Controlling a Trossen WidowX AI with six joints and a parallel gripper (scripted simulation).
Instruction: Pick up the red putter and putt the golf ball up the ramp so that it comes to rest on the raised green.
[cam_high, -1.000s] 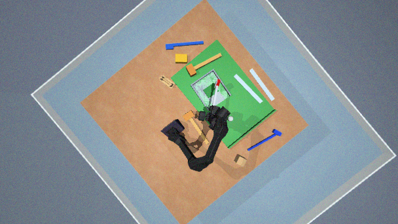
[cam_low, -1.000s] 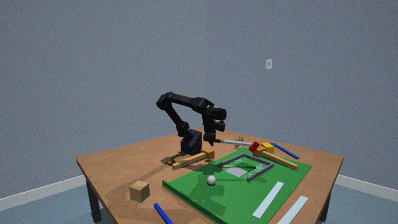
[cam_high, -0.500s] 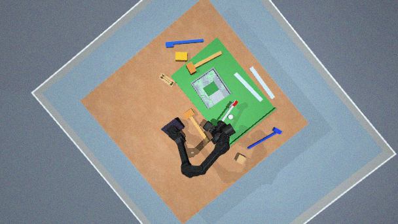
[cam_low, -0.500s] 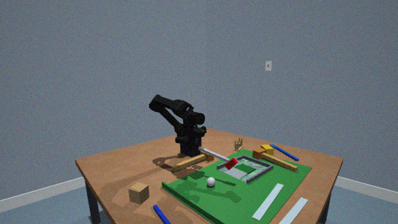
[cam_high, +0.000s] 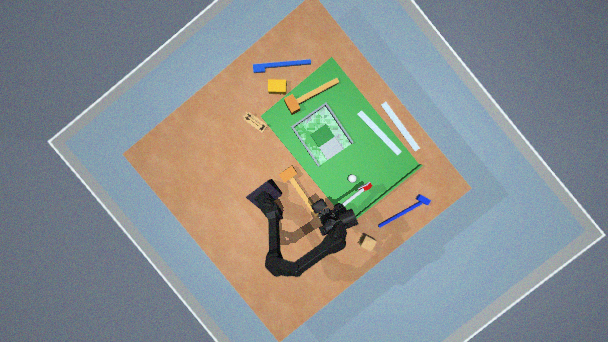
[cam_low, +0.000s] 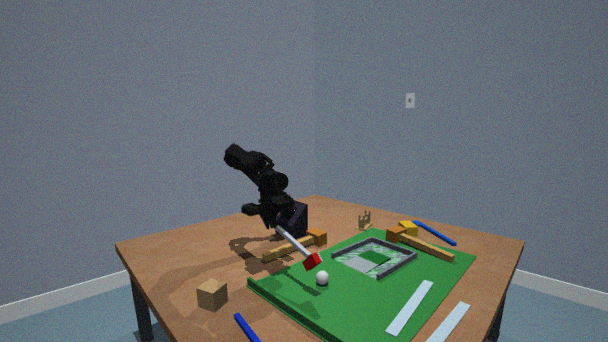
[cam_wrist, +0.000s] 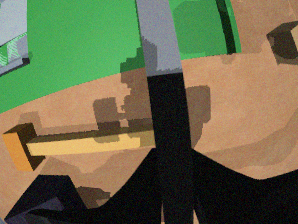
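The red putter has a red head (cam_high: 367, 187) (cam_low: 312, 261) and a white-grey shaft (cam_high: 354, 196) (cam_low: 296, 242) (cam_wrist: 160, 37). My gripper (cam_high: 341, 208) (cam_low: 276, 226) (cam_wrist: 168, 152) is shut on its black grip, which fills the middle of the wrist view. The shaft slants down, and the head hangs above the green mat (cam_high: 395, 172) (cam_low: 280, 287) (cam_wrist: 75, 50), clear of its shadow. The white golf ball (cam_high: 352, 178) (cam_low: 322, 278) lies on the mat close to the head, on the ramp side of it. The grey ramp (cam_high: 330, 148) (cam_low: 359, 265) leads to the dark raised green (cam_high: 322, 135) (cam_low: 375, 257) inside a grey-walled frame.
An orange-headed mallet (cam_high: 288, 173) (cam_low: 317, 236) (cam_wrist: 85, 145) lies below the arm, another mallet (cam_high: 292, 104) (cam_low: 397, 233) beyond the frame. A wooden block (cam_high: 368, 242) (cam_low: 212, 295) and blue club (cam_high: 401, 214) (cam_low: 247, 327) lie near the mat's end. White strips (cam_high: 379, 132) (cam_low: 410, 307) lie opposite the arm.
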